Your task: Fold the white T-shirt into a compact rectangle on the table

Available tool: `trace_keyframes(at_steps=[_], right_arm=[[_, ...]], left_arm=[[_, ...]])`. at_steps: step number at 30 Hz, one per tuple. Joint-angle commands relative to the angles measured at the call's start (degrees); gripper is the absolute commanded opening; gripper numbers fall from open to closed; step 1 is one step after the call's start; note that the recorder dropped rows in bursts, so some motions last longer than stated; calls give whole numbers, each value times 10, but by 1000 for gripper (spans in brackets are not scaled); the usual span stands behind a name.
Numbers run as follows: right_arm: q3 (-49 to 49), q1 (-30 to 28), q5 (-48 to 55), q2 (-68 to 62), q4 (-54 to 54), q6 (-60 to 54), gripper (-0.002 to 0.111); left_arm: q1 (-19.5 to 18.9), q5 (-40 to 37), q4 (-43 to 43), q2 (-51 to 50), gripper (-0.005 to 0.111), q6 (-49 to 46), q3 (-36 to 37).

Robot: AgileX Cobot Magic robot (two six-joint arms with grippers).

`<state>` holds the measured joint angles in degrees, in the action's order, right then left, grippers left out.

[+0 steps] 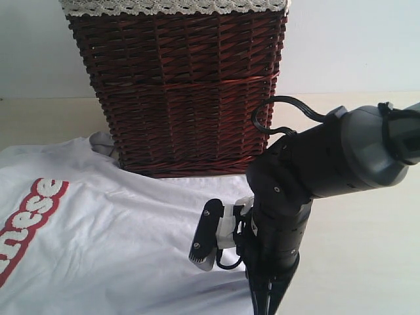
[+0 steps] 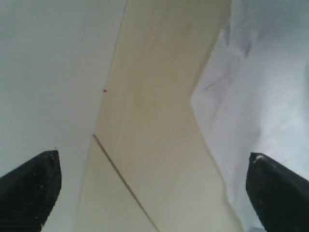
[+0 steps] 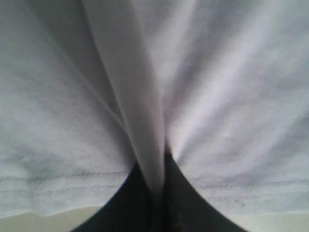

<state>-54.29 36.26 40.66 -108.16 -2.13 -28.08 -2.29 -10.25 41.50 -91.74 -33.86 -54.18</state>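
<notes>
Obs., both arms in frame set:

- white T-shirt (image 1: 118,249) lies spread on the table (image 1: 367,262), front up. Its far edge reaches the foot of the brown wicker basket (image 1: 184,98). Red patch (image 1: 33,210) with fuzzy white letters sits at the near left, partly cut off by the frame edge.
- Basket stands upright at the back of the table, with the lace liner (image 1: 170,6) folded over its rim.
- right gripper (image 1: 266,305) points down at the shirt's right-hand part, with the arm coming in from the right. Wrist view: right gripper (image 3: 157,193) has its jaws pressed together on a raised ridge of white cloth. The fold runs up from between the dark tips, and fabric fans out to either side. The stitched hem (image 3: 72,176) runs just beside the pinch, with a sliver of table visible past it.
- left gripper (image 2: 154,191) is spread wide with nothing between its jaws. Both dark fingers (image 2: 29,188) are far apart, above bare cream tabletop (image 2: 159,121). A rumpled edge of the shirt (image 2: 260,96) lies close beside one finger; contact cannot be judged.
- Left gripper is not seen in the exterior view
</notes>
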Motion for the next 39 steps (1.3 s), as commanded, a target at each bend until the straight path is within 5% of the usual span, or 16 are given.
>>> trace_keyframes(at_steps=[1,6,17,23,29,31,39], right_arm=[[2,-2,-14,-8,-4,3,0],[2,-2,-14,-8,-1,3,0],[2,-2,-16,-8,7,3,0],[2,-2,-16,-8,7,3,0],[2,-2,-16,-8,7,3,0],[2,-2,-16,-8,7,2,0],[2,-2,-16,-8,8,3,0]], left_arm=[[-5,16,55,-7,105,-4,-11],[-19,33,114,-12,105,-93,0],[-78,14,75,-58,105,-261,17],[-126,5,-114,-83,105,-444,15],[-176,-214,-486,-95,105,-772,-41],[-190,-227,-578,-96,105,-818,-58],[-217,-254,-565,-99,105,-841,-73]])
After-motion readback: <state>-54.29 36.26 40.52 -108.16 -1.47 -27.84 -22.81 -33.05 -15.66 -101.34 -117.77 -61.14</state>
